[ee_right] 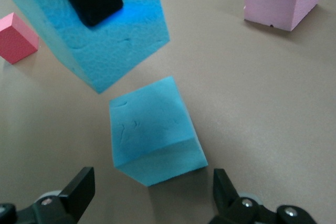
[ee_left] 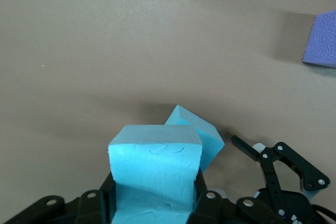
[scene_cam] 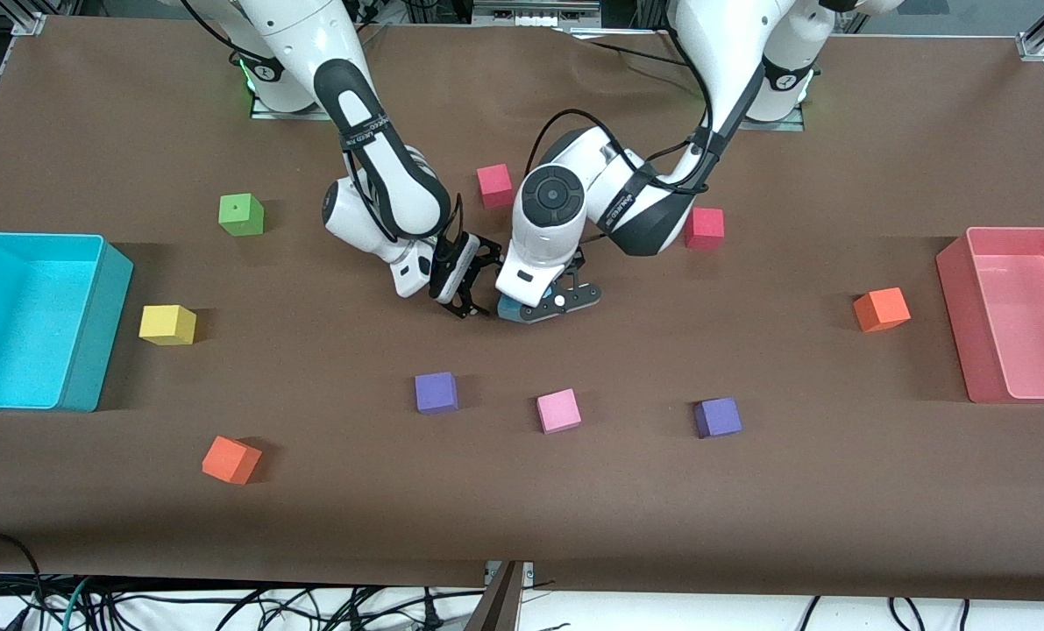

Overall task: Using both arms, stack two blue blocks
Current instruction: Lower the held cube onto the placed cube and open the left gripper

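My left gripper (ee_left: 155,182) is shut on one sky-blue block (ee_left: 155,169) and holds it well above the table, mid-table. The second blue block (ee_left: 202,135) lies on the table, tilted askew, partly under the held one. In the right wrist view the lying block (ee_right: 152,135) is between the spread fingers of my right gripper (ee_right: 152,198), which is open and not touching it; the held block (ee_right: 100,30) hangs above it. In the front view only a bit of blue (scene_cam: 510,308) shows between the right gripper (scene_cam: 478,285) and the left gripper (scene_cam: 530,311).
A pink cube (scene_cam: 558,410) and two purple cubes (scene_cam: 436,392) (scene_cam: 718,417) lie nearer the camera. Red cubes (scene_cam: 494,185) (scene_cam: 704,228) lie by the arms. Orange (scene_cam: 881,308) (scene_cam: 231,459), yellow (scene_cam: 167,324) and green (scene_cam: 241,215) cubes, a turquoise bin (scene_cam: 101,333) and a pink bin (scene_cam: 960,315) lie outward.
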